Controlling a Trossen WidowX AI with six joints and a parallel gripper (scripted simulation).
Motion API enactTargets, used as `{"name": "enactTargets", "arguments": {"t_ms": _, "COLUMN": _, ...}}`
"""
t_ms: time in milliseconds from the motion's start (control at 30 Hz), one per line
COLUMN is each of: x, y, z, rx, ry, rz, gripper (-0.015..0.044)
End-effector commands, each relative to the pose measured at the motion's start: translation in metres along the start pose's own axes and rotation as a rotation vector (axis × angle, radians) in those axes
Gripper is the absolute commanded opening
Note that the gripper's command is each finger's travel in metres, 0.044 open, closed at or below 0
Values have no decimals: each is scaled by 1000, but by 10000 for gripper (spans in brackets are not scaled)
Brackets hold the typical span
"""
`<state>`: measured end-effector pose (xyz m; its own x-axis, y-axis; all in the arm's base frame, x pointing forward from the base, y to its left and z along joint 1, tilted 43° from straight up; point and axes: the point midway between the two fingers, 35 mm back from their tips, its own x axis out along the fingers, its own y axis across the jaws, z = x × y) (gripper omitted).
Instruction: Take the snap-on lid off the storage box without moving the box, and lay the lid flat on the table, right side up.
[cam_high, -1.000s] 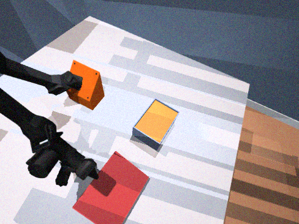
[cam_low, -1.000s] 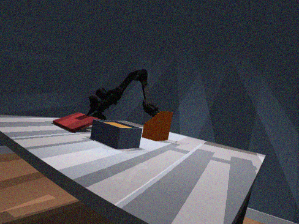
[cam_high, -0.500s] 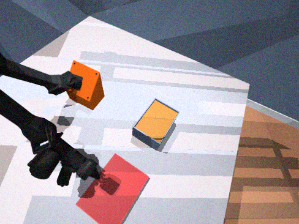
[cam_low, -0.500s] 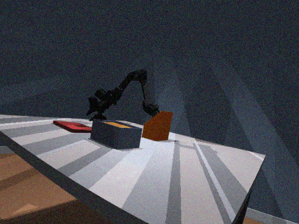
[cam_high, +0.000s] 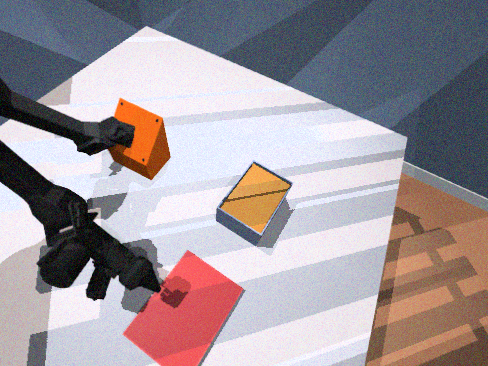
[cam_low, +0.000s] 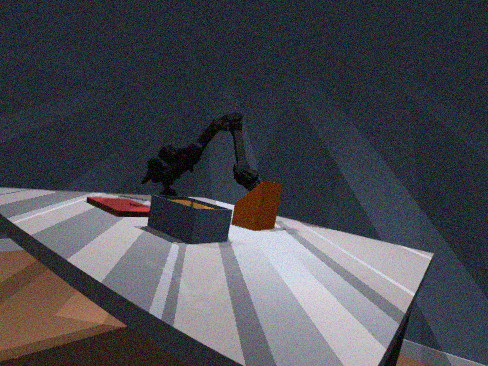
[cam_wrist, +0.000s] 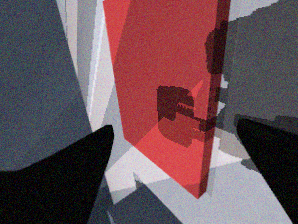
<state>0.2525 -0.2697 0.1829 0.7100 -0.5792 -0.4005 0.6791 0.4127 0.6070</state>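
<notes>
The red lid lies flat on the table, its smooth broad face up, apart from the box. The blue-grey storage box stands upright and uncovered, with an orange-yellow surface showing inside. My gripper is open, its fingertips well apart in the wrist view with nothing held between them. It is just above the lid's edge on the side toward the arm, and casts a shadow on the lid. Whether a finger touches the lid cannot be told.
An orange wedge-shaped block stands on the table, with the arm's lower end at its sloped face. The table's far edges show beyond the box, with a brown floor below.
</notes>
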Motion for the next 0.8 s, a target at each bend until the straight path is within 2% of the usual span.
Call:
{"name": "enactTargets", "arguments": {"t_ms": 0, "x": -8, "y": -6, "z": -2, "rx": -4, "ry": 2, "rz": -1, "gripper": 440}}
{"name": "enactTargets", "arguments": {"t_ms": 767, "x": -40, "y": -33, "z": -1, "rx": -6, "ry": 2, "rz": -3, "gripper": 440}}
